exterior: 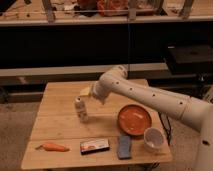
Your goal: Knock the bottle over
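The bottle (81,109) is small, slim and whitish with a white cap. It stands left of centre on the wooden table (60,125). My white arm reaches in from the right. My gripper (86,93) is above and to the right of the bottle's cap, with a clear gap between them.
An orange plate (134,120) lies right of centre. A white cup (153,139) stands at the front right. A dark blue pack (124,147) and a flat snack pack (95,145) lie near the front edge. A carrot (54,147) lies front left.
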Controlling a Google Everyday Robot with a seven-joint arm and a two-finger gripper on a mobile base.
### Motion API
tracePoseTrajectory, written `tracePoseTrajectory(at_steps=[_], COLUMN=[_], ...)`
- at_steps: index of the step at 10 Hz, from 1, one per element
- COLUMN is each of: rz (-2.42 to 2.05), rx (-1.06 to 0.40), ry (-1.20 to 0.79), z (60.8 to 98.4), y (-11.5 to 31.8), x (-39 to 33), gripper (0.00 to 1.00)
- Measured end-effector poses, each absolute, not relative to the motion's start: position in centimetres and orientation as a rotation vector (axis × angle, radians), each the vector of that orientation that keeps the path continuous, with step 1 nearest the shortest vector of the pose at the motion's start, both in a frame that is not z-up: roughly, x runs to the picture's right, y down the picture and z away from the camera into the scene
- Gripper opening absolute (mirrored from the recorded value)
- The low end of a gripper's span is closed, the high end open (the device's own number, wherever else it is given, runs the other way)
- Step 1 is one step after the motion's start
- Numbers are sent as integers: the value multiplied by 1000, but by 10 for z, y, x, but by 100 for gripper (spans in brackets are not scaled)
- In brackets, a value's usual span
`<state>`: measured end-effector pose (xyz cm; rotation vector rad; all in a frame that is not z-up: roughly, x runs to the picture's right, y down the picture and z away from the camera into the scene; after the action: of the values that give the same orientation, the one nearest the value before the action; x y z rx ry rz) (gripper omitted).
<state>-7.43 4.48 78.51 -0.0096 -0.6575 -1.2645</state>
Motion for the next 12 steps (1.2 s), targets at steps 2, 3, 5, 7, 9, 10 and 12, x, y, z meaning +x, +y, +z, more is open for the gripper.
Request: tracePoseTrajectory(at_steps=[2,3,5,7,9,10,12], rz=[-1264,-1259,-1256,-1252,-1250,-1247,-1234], rx=[-5,16,38,56,78,90,103], ry=[-656,-646,-638,-629,-639,-655,-684], z=[785,786,787,792,797,800,807], y=[44,38,28,21,17,17,18], x=[-75,-75,-82,-86,-96,-103,-112], gripper=[64,51,33,13,0,0,0])
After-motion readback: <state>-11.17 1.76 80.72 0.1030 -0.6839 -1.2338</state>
